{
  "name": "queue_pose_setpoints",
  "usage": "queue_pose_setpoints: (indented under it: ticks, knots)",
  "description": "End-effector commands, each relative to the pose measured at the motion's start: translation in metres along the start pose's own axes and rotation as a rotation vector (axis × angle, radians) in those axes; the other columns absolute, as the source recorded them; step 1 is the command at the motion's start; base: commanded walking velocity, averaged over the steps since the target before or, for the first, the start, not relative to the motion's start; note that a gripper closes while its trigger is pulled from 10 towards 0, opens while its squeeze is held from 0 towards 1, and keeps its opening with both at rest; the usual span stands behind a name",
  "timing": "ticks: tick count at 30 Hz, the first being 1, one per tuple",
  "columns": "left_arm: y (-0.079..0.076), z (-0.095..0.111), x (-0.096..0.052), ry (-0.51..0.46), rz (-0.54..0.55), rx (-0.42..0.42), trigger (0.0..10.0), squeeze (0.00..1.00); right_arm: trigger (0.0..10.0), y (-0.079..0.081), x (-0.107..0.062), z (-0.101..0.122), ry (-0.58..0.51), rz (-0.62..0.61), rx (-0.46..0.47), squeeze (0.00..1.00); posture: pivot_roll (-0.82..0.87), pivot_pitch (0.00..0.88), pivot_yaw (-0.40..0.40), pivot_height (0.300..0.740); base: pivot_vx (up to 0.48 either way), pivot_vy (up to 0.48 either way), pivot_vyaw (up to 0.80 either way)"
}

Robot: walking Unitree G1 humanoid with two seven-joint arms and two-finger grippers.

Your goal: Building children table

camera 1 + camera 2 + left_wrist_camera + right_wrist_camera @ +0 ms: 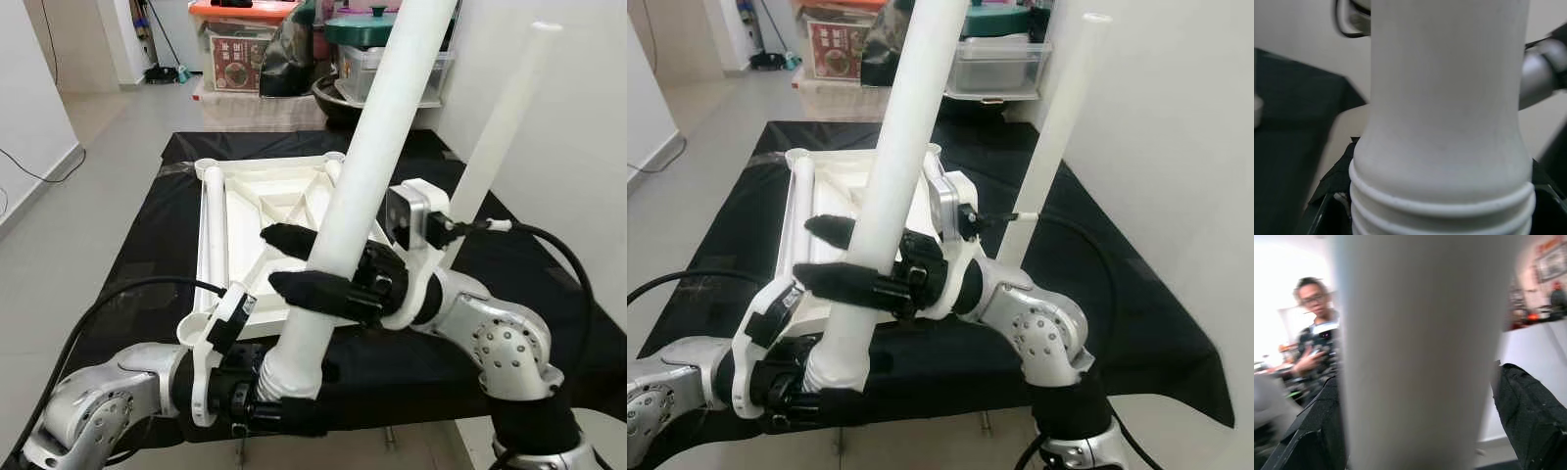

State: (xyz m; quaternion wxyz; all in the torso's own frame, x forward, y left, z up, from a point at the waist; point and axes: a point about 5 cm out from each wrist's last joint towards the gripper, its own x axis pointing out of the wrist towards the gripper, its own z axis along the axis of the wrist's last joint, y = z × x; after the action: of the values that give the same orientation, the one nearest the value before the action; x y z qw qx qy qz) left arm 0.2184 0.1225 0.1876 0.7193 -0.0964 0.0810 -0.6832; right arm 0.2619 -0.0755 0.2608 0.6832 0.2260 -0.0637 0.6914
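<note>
Both tools grasp the long white plastic table leg (367, 166), tilted above the upturned white tabletop (279, 201): left tool (279, 397) at its ribbed base, right tool (294, 264) midway. I'd square it upright before seating it.

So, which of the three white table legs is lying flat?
The leg along the upturned tabletop's left edge; one stands upright, one is held by both grippers.

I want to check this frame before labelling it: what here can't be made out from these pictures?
- White table leg: top cut off by the left eye view's edge; its ribbed end sits inside the left gripper.
- Right gripper: the leg hides whether its fingers press it.
- Person in the right wrist view: blurred.
- Upturned tabletop: near corners covered by the arms.
</note>
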Motion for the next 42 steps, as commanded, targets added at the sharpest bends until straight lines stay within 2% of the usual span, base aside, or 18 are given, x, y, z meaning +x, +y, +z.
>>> queue_pose_setpoints:
  ticks: [1, 5, 8, 9, 11, 14, 17, 18, 23, 26, 29, 30, 35, 38, 39, 42]
  knots:
    - [0.003, -0.005, -0.005, 0.046, 0.06, 0.022, 10.0, 0.0, 10.0, -0.004, -0.001, 0.004, -0.01, -0.049, -0.025, 0.0, 0.05, 0.0, -0.041, 0.74, 0.0, 0.0, 0.0]
    - [0.021, -0.014, -0.02, 0.16, 0.287, 0.162, 10.0, 0.0, 10.0, -0.015, -0.002, 0.004, 0.006, -0.195, -0.041, 0.0, 0.05, 0.0, -0.044, 0.74, 0.0, 0.0, 0.0]
    - [0.036, -0.016, -0.03, 0.201, 0.469, 0.227, 10.0, 0.0, 10.0, -0.023, -0.004, 0.006, -0.009, -0.294, -0.037, 0.0, 0.06, 0.0, -0.046, 0.74, 0.0, 0.0, 0.0]
    - [0.036, -0.016, -0.03, 0.201, 0.469, 0.227, 10.0, 0.0, 10.0, -0.023, -0.004, 0.006, -0.009, -0.294, -0.037, 0.0, 0.06, 0.0, -0.046, 0.74, 0.0, 0.0, 0.0]
    - [0.046, -0.017, -0.034, 0.219, 0.577, 0.275, 10.0, 0.0, 10.0, -0.027, -0.006, 0.006, -0.015, -0.334, -0.033, 0.0, 0.05, 0.0, -0.046, 0.74, 0.0, 0.0, 0.0]
    - [0.053, -0.02, -0.034, 0.243, 0.66, 0.32, 10.0, 0.0, 10.0, -0.03, -0.007, 0.005, -0.019, -0.373, -0.017, 0.0, 0.05, 0.0, -0.047, 0.74, 0.0, 0.0, 0.0]
    - [0.06, -0.022, -0.033, 0.313, 0.726, 0.409, 10.0, 0.0, 10.0, -0.033, -0.006, 0.0, -0.015, -0.408, 0.012, 0.0, 0.06, 0.0, -0.05, 0.74, 0.0, 0.0, 0.0]
    - [0.063, -0.024, -0.033, 0.362, 0.737, 0.461, 10.0, 0.0, 10.0, -0.035, -0.005, -0.003, -0.014, -0.424, 0.029, 0.0, 0.06, 0.0, -0.05, 0.74, 0.0, 0.0, 0.0]
    - [0.07, -0.026, -0.032, 0.424, 0.765, 0.534, 10.0, 0.0, 10.0, -0.042, -0.001, -0.012, -0.028, -0.494, 0.078, 0.0, 0.05, 0.0, -0.044, 0.74, 0.0, 0.0, 0.0]
    - [0.078, -0.022, -0.026, 0.439, 0.799, 0.604, 10.0, 0.0, 10.0, -0.05, 0.002, -0.022, -0.062, -0.596, 0.117, 0.0, 0.05, 0.0, -0.04, 0.74, 0.0, 0.0, 0.0]
    - [0.079, -0.021, -0.021, 0.439, 0.802, 0.622, 10.0, 0.0, 10.0, -0.053, 0.002, -0.025, -0.075, -0.63, 0.131, 0.0, 0.05, 0.0, -0.04, 0.74, 0.0, 0.0, 0.0]
    - [0.081, -0.023, -0.013, 0.44, 0.793, 0.656, 10.0, 0.0, 10.0, -0.056, 0.002, -0.027, -0.104, -0.682, 0.148, 0.0, 0.05, 0.0, -0.04, 0.74, 0.0, 0.0, 0.0]
    - [0.079, -0.026, -0.002, 0.433, 0.762, 0.672, 10.0, 0.0, 10.0, -0.06, 0.003, -0.027, -0.15, -0.715, 0.17, 0.0, 0.05, 0.0, -0.04, 0.74, 0.0, 0.0, 0.0]
    - [0.074, -0.025, 0.018, 0.38, 0.677, 0.696, 10.0, 0.0, 10.0, -0.062, 0.005, -0.023, -0.19, -0.734, 0.163, 0.0, 0.05, 0.0, -0.038, 0.74, 0.0, 0.0, 0.0]
    - [0.074, -0.025, 0.018, 0.38, 0.677, 0.696, 10.0, 0.0, 10.0, -0.062, 0.005, -0.023, -0.19, -0.734, 0.163, 0.0, 0.05, 0.0, -0.038, 0.74, 0.0, 0.0, 0.0]
    - [0.068, -0.022, 0.036, 0.343, 0.611, 0.737, 10.0, 0.0, 10.0, -0.065, 0.008, -0.023, -0.193, -0.746, 0.149, 0.0, 0.05, 0.0, -0.041, 0.74, 0.0, 0.0, 0.0]
